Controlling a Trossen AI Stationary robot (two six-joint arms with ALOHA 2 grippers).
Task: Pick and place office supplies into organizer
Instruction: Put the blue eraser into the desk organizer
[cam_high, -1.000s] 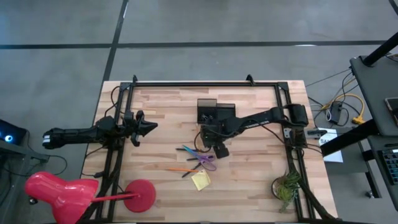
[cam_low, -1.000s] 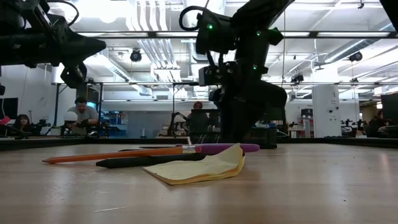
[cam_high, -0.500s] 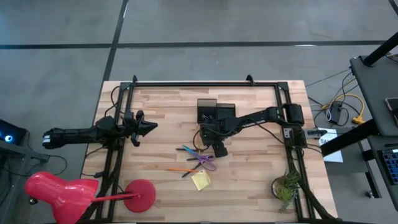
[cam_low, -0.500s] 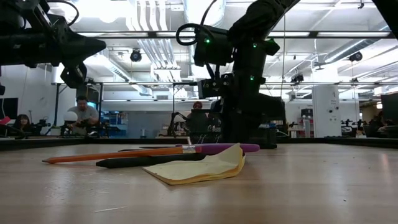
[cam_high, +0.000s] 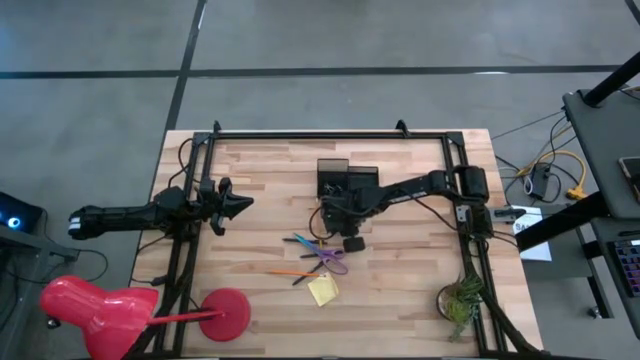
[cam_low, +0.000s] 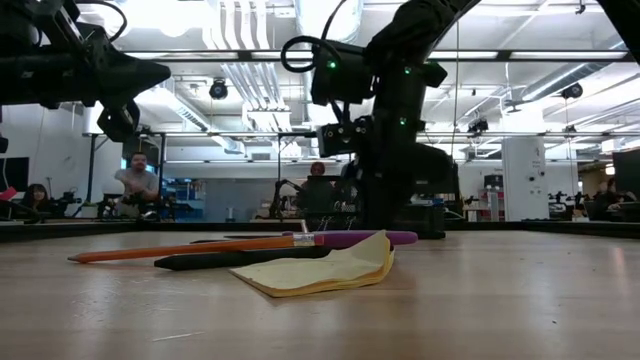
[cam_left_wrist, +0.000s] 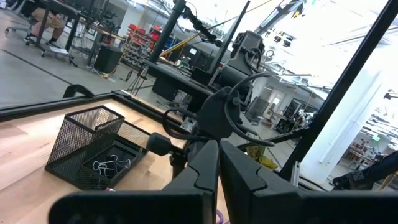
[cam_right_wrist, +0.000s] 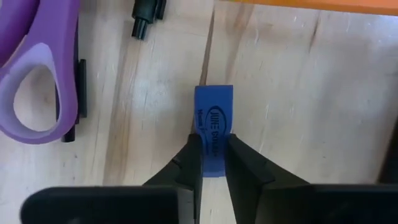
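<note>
the right gripper (cam_right_wrist: 212, 163) is pinching a small blue eraser-like piece (cam_right_wrist: 214, 127) lying flat on the wooden table (cam_high: 420, 270), beside the purple scissors (cam_right_wrist: 37, 68), fingers nearly together on it. this is looking like the grasp step; next it is needing a lift and carry to the organizer (cam_high: 345, 180), which is standing close behind.

We see two dark, near-black arms built of slim tubular links and bulkier joint housings. The left arm (cam_high: 150, 213) runs as a long thin boom with a black cable looped at its wrist; its gripper (cam_left_wrist: 217, 163) has two matte black, wedge-shaped fingers. The right arm (cam_high: 420, 188) carries a boxy black block near its base, small green indicator lights and a looped black cable (cam_low: 300, 55) at about eleven o'clock of its wrist housing.
</note>
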